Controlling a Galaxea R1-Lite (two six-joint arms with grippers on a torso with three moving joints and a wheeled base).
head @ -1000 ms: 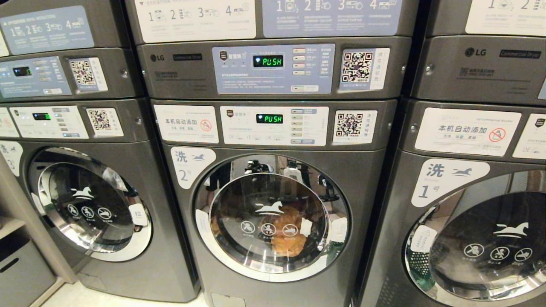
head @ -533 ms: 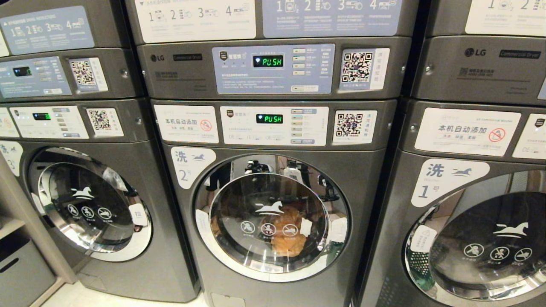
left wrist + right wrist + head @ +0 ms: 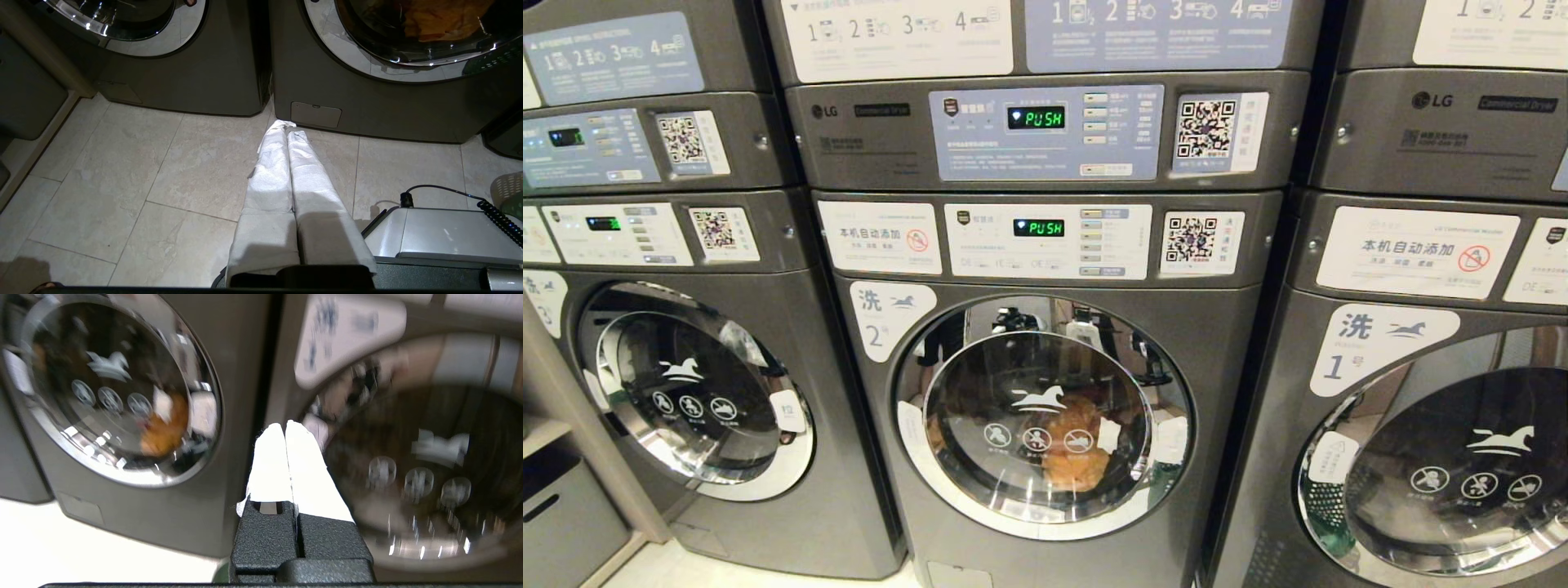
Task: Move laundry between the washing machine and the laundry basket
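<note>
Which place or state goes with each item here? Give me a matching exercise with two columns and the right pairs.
Items:
1. washing machine
2. orange laundry
3. left gripper
4. right gripper

Place or state:
A. shut, high over the floor tiles
B. inside the drum, behind the glass
C. door closed, display reads PUSH
D. shut, pointing at the seam beside the machine labelled 1

Pairs: 1-C, 2-B, 3-A, 4-D
</note>
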